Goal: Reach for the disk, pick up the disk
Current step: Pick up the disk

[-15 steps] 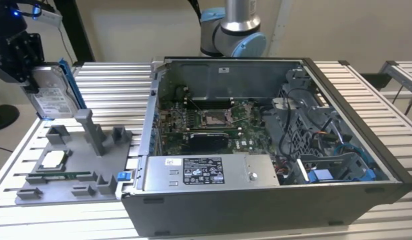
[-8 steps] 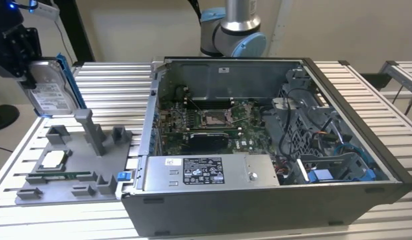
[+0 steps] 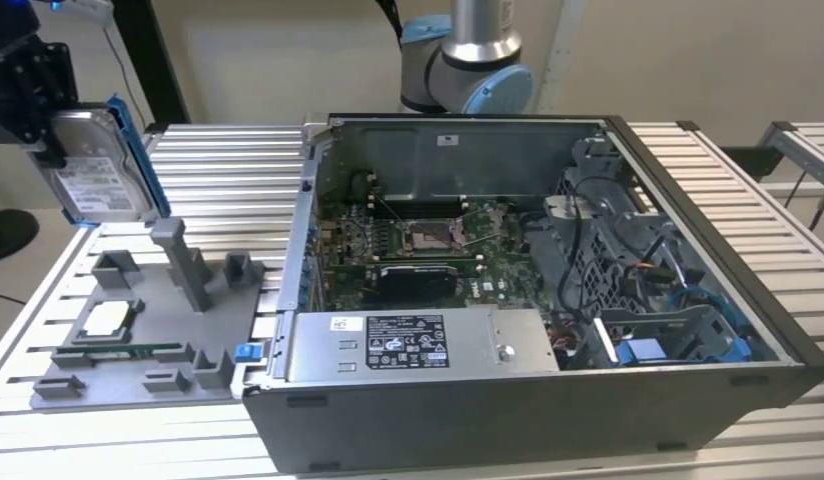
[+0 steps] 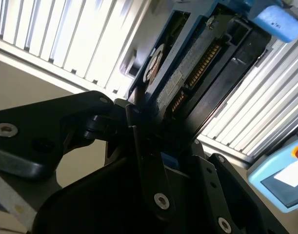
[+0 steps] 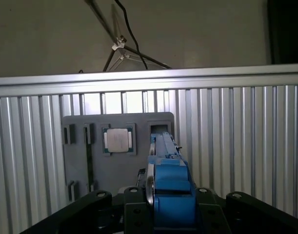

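One disk (image 3: 103, 172) is seen held upright at the exterior view's left. It is off the ribbed worktop (image 3: 232, 150) and above the far end of the grey tray (image 3: 145, 335). The jaws are clamped on it, pressed against both of its broad faces. That is shown in the first wrist view, where the disk (image 5: 169, 190) is presented edge-on, its blue rail turned to the camera. Beyond it there, the tray (image 5: 119, 165) and a small square chip (image 5: 118, 140) are laid out. In the second wrist view the disk (image 4: 190, 80) is seen from its circuit-board side, connector pins showing.

The pick is judged to be largely done. To do it well, the squeeze should be even and the disk held vertical. The tray's tall posts (image 3: 185, 265) should be given room, since a blue rail could be caught on one. The open computer case (image 3: 519, 420) is set well apart.
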`<action>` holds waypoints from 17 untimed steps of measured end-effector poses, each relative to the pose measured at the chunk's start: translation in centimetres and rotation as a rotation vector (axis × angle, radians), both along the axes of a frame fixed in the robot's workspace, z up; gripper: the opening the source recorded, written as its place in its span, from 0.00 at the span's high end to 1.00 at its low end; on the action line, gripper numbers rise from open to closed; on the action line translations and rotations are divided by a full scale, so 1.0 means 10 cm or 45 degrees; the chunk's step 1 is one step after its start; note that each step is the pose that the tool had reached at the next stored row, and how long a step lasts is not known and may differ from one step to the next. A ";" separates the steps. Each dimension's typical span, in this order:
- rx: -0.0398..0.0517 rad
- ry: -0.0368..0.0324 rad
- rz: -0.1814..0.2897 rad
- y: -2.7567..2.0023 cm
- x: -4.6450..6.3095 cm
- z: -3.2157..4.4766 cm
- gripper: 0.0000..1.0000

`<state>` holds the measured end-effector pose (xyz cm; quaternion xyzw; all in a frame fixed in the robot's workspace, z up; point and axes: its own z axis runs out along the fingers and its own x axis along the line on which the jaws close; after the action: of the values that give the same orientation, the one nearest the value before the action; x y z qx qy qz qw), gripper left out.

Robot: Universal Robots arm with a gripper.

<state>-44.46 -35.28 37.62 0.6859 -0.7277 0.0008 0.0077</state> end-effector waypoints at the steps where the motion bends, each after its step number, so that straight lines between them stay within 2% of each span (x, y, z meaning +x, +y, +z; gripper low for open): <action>1: 0.000 0.0001 0.000 0.000 0.00 0.017 1.00; 17: 0.000 0.0000 0.000 0.000 0.00 0.286 1.00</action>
<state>-44.46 -35.28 40.48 0.6859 -0.7277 0.0008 0.0077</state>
